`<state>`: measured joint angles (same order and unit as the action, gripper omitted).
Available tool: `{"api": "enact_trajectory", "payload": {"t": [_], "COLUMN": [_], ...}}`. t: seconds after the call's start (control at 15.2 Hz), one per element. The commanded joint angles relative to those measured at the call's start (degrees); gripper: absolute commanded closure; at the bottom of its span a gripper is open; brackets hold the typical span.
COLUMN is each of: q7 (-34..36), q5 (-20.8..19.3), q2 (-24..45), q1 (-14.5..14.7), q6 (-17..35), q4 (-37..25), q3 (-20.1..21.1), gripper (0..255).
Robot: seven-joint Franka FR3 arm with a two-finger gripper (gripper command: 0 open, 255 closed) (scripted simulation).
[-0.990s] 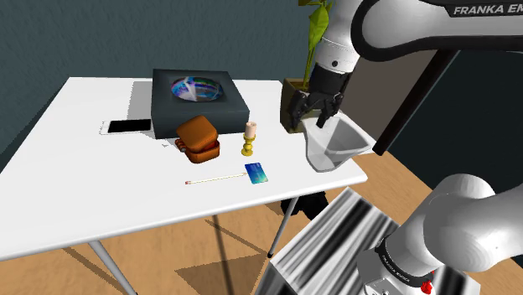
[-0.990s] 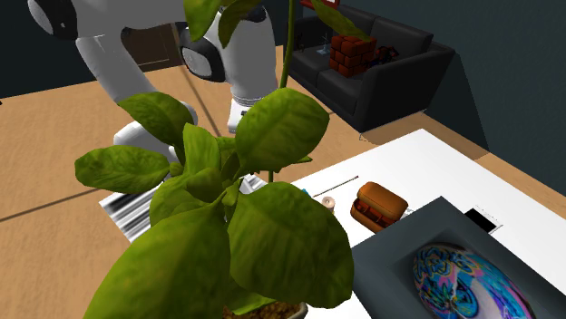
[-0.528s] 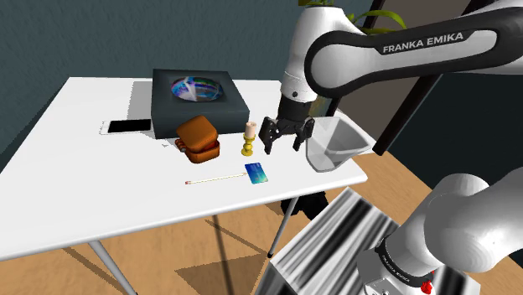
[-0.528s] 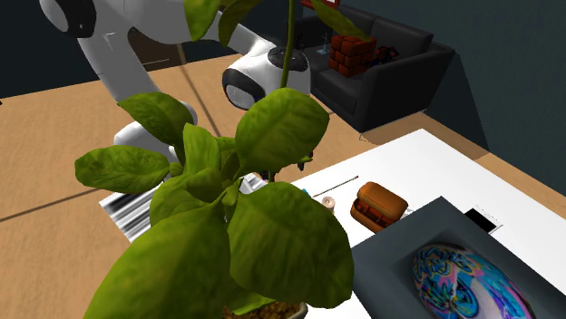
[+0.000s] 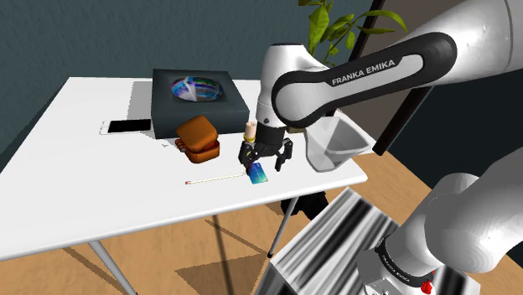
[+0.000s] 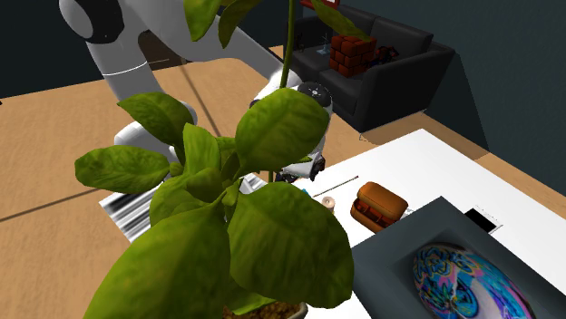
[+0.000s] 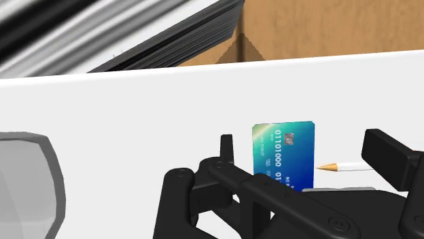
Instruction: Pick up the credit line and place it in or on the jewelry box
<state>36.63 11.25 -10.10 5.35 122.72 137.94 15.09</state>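
Our gripper hangs spread open over the blue card, which lies flat on the desk beside a matchstick. A candlestick and the brown jewelry box stand near. Plant leaves crowd our second exterior view.

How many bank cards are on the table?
1. The blue card lies beside the thin stick, below the gripper; the arm could hide another.

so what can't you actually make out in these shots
- Wrist view: the card's near edge, covered by the hand itself.
- Wrist view: most of the thin stick, running behind one finger.
- Second exterior view: most of the hand and whatever lies under it, behind the plant's leaves.
- Shoulder view: the gap between hand and card, too small to judge.
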Motion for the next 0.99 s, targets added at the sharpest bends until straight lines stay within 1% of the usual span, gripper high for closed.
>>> {"api": "enact_trajectory", "payload": {"t": [0.0, 0.26, 0.79, 0.86, 0.92], "q7": [0.27, 0.38, 0.38, 0.38, 0.38], "q5": [0.06, 0.12, 0.12, 0.12, 0.12], "q2": [1.08, 3.07, 3.06, 3.06, 3.06], "q1": [0.14, 0.36, 0.36, 0.36, 0.36], "q6": [1.77, 5.64, 5.63, 5.63, 5.63], "q4": [0.71, 2.58, 2.58, 2.58, 2.58], "q3": [0.29, 0.72, 0.72, 0.72, 0.72], "gripper": [0, 0, 0, 255, 255]}}
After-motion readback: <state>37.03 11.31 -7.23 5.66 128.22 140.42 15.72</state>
